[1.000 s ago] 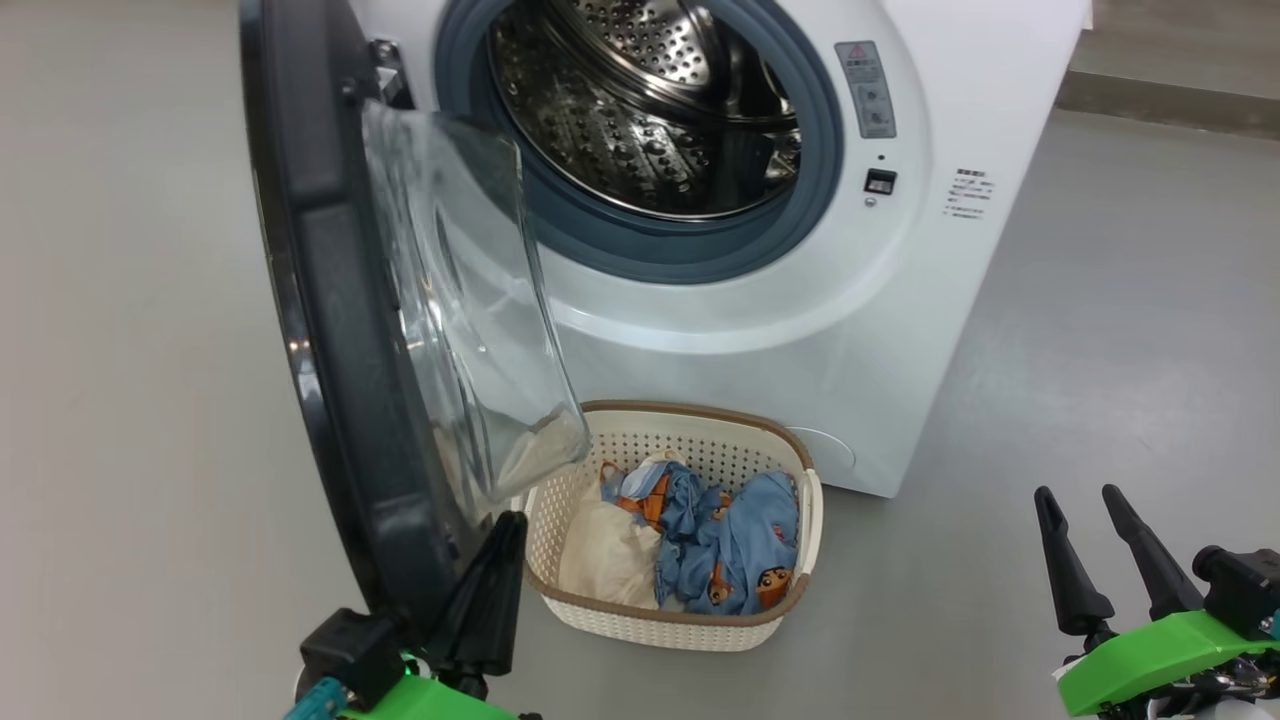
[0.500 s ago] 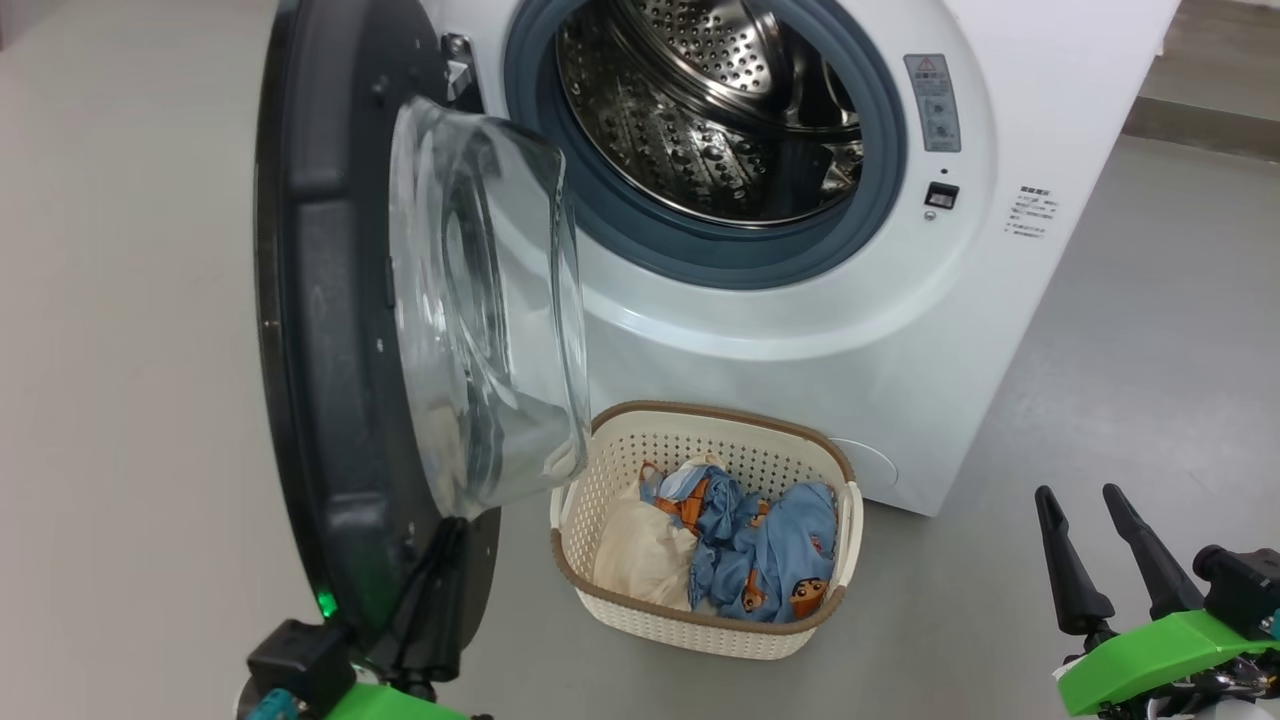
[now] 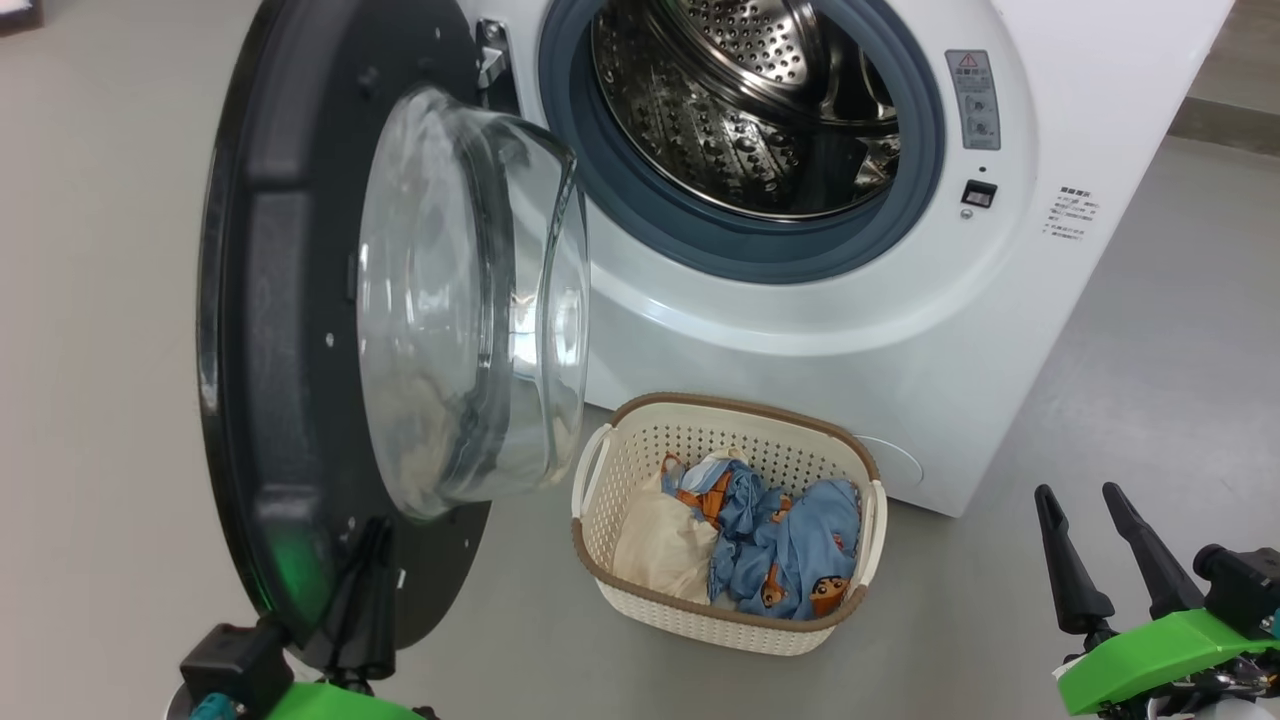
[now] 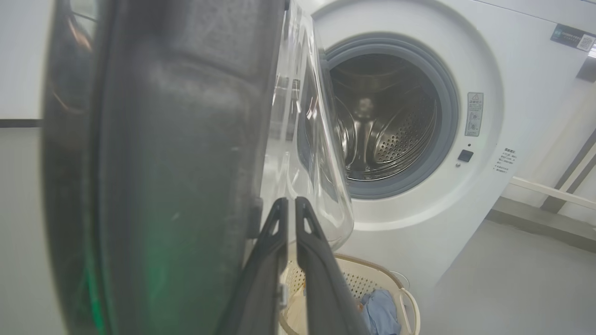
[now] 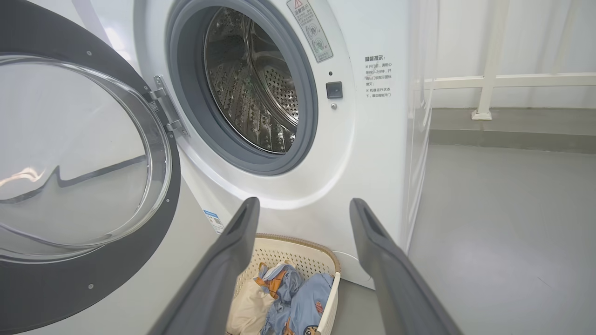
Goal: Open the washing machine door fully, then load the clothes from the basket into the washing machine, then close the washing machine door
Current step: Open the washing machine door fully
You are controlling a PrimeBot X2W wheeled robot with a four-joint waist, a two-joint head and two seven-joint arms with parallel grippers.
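Low beside the inner rim of the round glossy black door (image 3: 270, 300), the left gripper (image 3: 378, 535) is pinched shut; the right gripper (image 3: 1078, 495) gapes wide, empty.

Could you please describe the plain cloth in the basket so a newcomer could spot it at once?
Start at the white washing machine; on the floor before it stands a cream basket. The cloth lies at its left end, plain cream-white beside blue printed garments.

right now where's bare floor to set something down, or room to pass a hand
Bare grey floor lies between the cream perforated basket and the open right gripper. The steel drum mouth is unobstructed. Crowded: the glossy black round door, shut left gripper and basket sit close together.
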